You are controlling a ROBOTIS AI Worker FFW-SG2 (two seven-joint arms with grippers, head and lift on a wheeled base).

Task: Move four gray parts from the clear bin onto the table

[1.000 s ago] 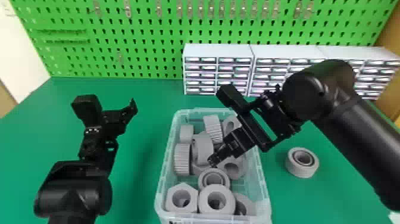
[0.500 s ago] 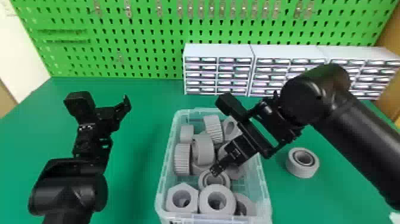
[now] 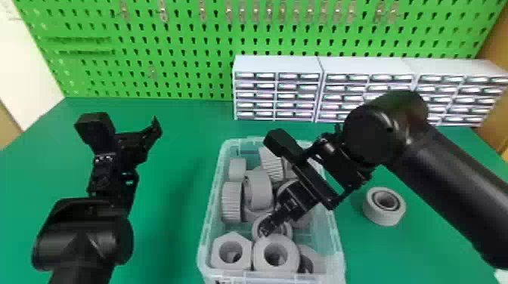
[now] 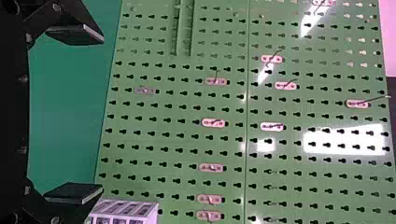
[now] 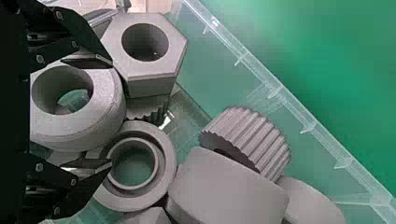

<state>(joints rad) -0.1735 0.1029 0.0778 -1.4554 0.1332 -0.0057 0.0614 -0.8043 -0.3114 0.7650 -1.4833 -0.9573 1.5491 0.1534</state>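
Over the clear bin (image 5: 271,86), the right wrist view has my right tool (image 5: 111,113) with its two fingers apart. They stand on either side of a thick round part (image 5: 106,116), presumably to take it across its width; I judge no grip closed. One finger runs close by the hexagonal part (image 5: 140,69); the other lies over the edge of a ringed part (image 5: 167,158), so closing could nudge either neighbour.

At the pegboard (image 4: 229,140), the left wrist view records my left tool (image 4: 101,115) with fingers wide apart and nothing between them. It is parked left of the bin, likely because one arm suffices here.

From the head, the right tool's tip is above the parts in the bin, just beyond the thick round part, which sits near the bin's close end. One gray ring (image 3: 381,219) rests on the tabletop (image 3: 170,226), right of the bin, presumably the first delivered. On that count, three remain due.
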